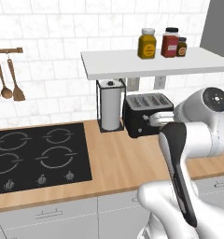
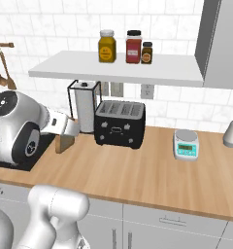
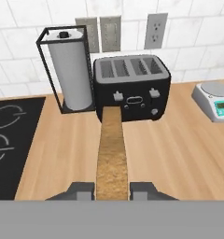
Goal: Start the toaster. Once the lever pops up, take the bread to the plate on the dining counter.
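Hand (image 3: 112, 190): clamped on the bread, one dark fingertip (image 3: 81, 190) on each flat face of the slice, seen edge-on in the hand view.
Bread (image 3: 111, 154): a tan slice held upright between the fingertips, reaching forward from the hand toward the toaster front; in the right base view it hangs below the hand (image 2: 70, 132) as a tan slab (image 2: 65, 143), above the surface and just off the cooktop's edge.
Toaster (image 3: 131, 87): straight ahead of the hand, black, four silver-rimmed slots on top, small controls on the face turned toward the hand; it stands apart from the bread.
Paper-towel roll (image 3: 71, 74): ahead and to the left of the hand, upright in a black wire frame, just beside the toaster.
Scale (image 3: 215, 100): ahead and well to the right of the hand, small and white, flat on the surface.
Cooktop (image 3: 11, 140): left of the hand, black, set into the surface.
Surface (image 3: 179, 154): light wood, below the hand.
Shelf (image 2: 118, 69): white, above the toaster, carrying three jars (image 2: 133, 46).
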